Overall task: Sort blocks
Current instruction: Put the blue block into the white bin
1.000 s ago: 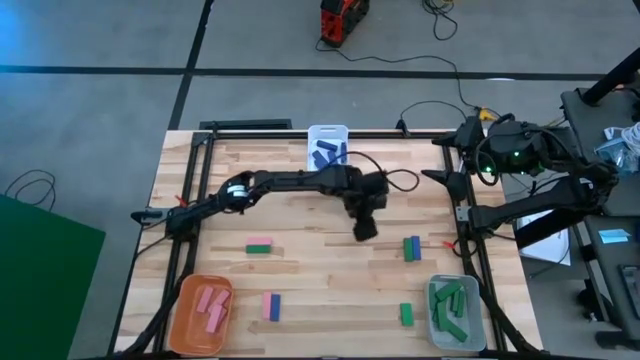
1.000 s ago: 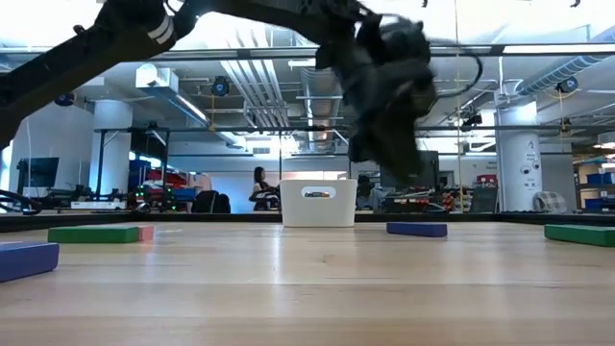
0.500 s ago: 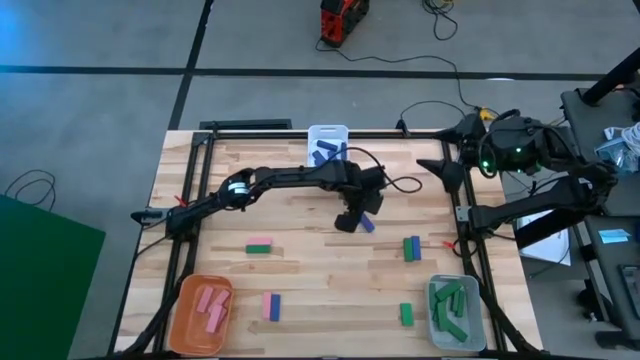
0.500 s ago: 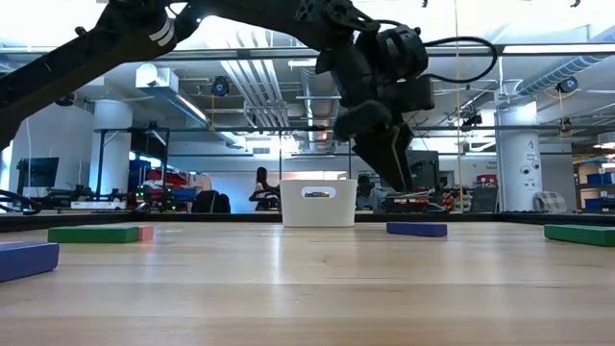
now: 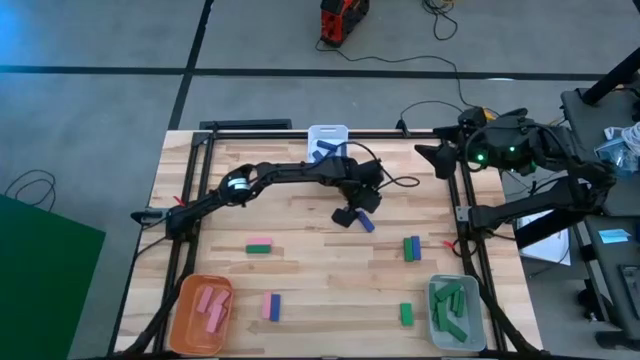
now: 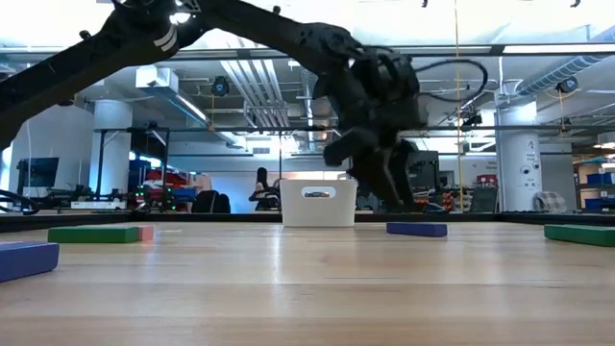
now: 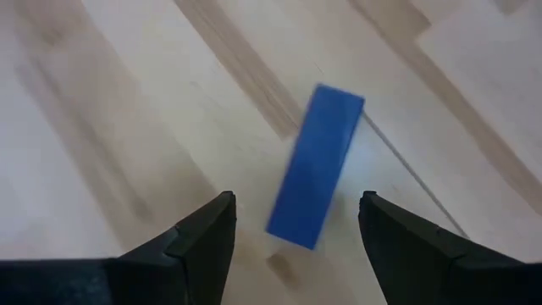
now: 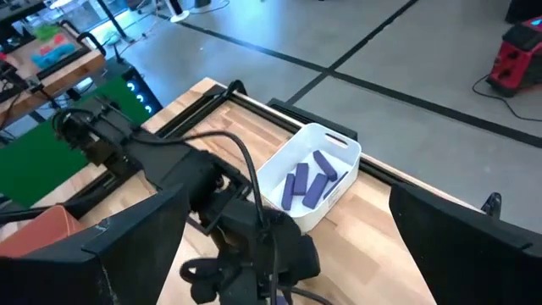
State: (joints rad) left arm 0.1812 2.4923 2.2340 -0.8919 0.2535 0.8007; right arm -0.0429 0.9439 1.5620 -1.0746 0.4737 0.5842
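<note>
At the table's near edge we see an orange bin (image 5: 203, 312) with pink blocks (image 5: 211, 305) on the left and a grey bin (image 5: 457, 313) with green blocks (image 5: 452, 303) on the right. Mid-table, the left gripper (image 5: 347, 216) hangs wide open and empty over a blue block (image 7: 315, 165) lying flat between its fingers. Farther back, the white bin (image 5: 327, 146) holds blue blocks (image 8: 306, 180). The right gripper (image 5: 428, 155), at the far right edge, is open and empty.

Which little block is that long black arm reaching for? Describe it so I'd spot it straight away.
Start at the white bin at the wooden table's far edge, then come toward the middle. Under the left gripper, whose fingers are open, lies a dark blue rectangular block. It is the only loose blue block lying alone.
</note>
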